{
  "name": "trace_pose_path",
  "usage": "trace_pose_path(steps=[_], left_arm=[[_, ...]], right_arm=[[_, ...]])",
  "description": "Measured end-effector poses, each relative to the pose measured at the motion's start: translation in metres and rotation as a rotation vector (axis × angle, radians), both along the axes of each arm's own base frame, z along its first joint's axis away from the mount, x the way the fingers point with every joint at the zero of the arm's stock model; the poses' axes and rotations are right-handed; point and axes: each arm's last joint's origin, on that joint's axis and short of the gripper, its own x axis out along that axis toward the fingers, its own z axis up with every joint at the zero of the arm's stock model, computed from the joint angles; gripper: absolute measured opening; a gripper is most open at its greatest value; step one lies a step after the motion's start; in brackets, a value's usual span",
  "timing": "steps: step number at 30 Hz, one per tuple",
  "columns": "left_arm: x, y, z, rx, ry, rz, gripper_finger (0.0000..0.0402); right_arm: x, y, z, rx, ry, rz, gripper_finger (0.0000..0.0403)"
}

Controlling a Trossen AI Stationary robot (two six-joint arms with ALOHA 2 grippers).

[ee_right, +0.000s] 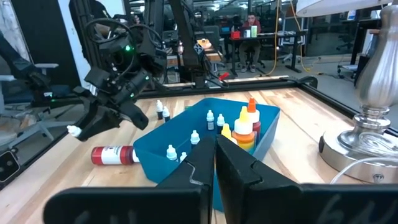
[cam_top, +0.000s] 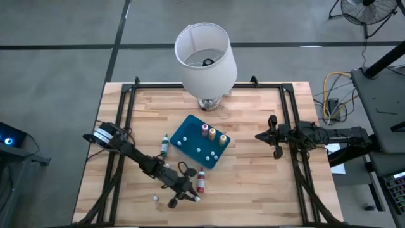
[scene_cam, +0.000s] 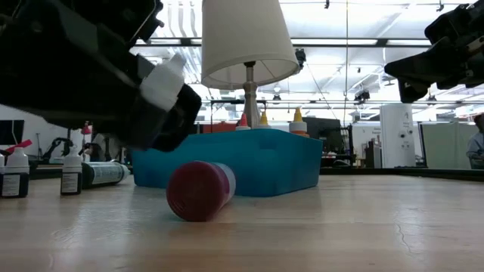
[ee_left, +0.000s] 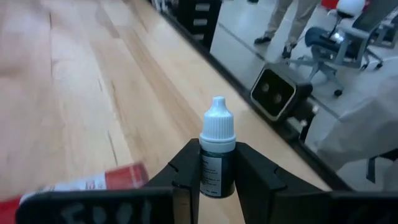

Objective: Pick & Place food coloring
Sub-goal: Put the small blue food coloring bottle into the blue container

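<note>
My left gripper hovers near the table's front edge, shut on a small dark food coloring bottle with a white cap. A red bottle lies on its side on the wood just beyond it, between the gripper and the teal tray. Three pale-tipped bottles stand in the tray, along with small white-capped ones. A green bottle lies left of the tray. My right gripper waits shut at the table's right side, holding nothing. My left gripper pinches the dark bottle's body between its two fingers, one on each side. The bottle lies along the fingers and its white cap sticks out past the fingertips. The fingers come nearly level, slanting slightly down from the table's left. The bottle is clear of the wood.
A white-shaded lamp stands at the far edge behind the tray. Small labelled bottles stand left of the tray in the low view. A small white piece lies near the front edge. Black frame rails run along both sides.
</note>
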Motion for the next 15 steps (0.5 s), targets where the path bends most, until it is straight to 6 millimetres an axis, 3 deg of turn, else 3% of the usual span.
trace_pose_path(steps=[15], left_arm=[[0.019, -0.011, -0.023, -0.061, -0.120, -0.022, 0.0055]], right_arm=[[0.000, 0.000, 0.000, 0.000, 0.000, 0.000, 0.0008]])
